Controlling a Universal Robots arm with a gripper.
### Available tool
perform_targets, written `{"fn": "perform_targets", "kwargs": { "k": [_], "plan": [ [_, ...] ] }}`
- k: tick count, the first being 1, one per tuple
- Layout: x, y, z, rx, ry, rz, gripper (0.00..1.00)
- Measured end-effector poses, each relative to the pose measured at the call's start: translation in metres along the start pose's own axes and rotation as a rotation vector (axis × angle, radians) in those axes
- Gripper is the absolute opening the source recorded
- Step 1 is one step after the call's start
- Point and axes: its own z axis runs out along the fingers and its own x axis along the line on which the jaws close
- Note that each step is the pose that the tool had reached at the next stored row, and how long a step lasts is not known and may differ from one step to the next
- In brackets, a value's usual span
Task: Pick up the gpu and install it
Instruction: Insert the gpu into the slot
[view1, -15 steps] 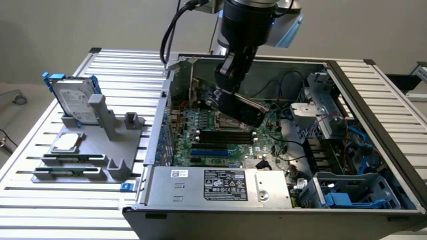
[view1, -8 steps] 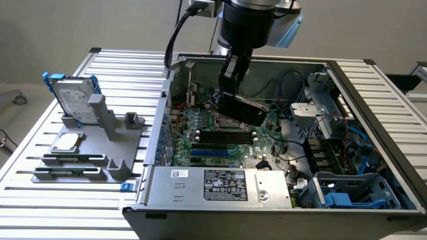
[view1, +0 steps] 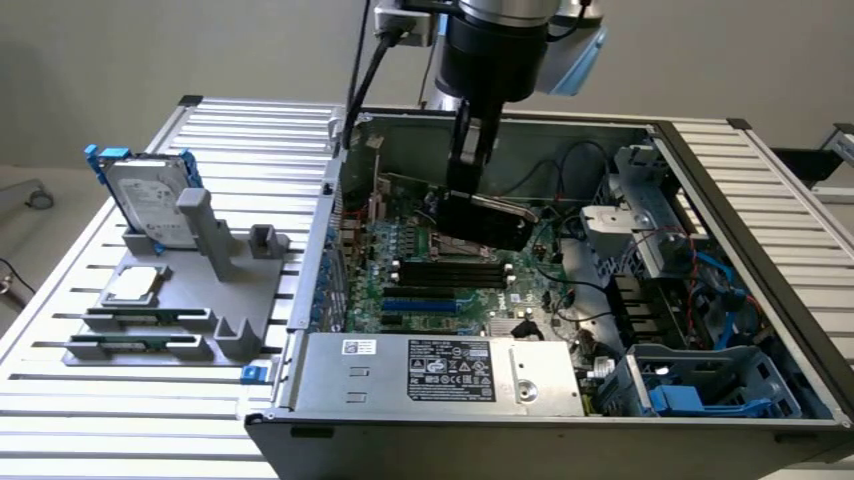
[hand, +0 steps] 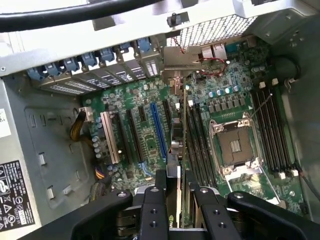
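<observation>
Tool (hand: 176, 189) tight on one gpu (hand: 179, 140), edge-on above one motherboard (hand: 145, 137), inside one open computer case (view1: 400, 445).

Slatted metal table (view1: 254, 130): open computer case (view1: 534, 448) at centre; grey parts stand (view1: 235, 256) beside it, exterior view's left.

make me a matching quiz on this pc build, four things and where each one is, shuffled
1 thin black and green gpu card
2 silver hard drive with blue frame
3 square silver cpu socket
4 grey power supply box with black label

a upright in the grey holder
b along the grey case wall nearest the exterior camera
c gripped in the claw
d on the green motherboard

Pairs: 1-c, 2-a, 3-d, 4-b
</observation>
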Motion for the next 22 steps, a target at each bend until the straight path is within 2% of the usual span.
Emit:
{"fn": "perform_targets", "kwargs": {
  "k": [7,13,17,22],
  "plan": [
    [0.0,-0.0003,0.0056,0.004,0.0081,-0.127,0.26],
    [0.0,-0.0005,0.0147,0.008,0.0149,-0.234,0.26],
    [0.001,0.0051,0.0224,0.0101,0.0163,-0.263,0.26],
    [0.004,0.0189,0.0321,0.0108,0.0167,-0.271,0.26]
  ]
}}
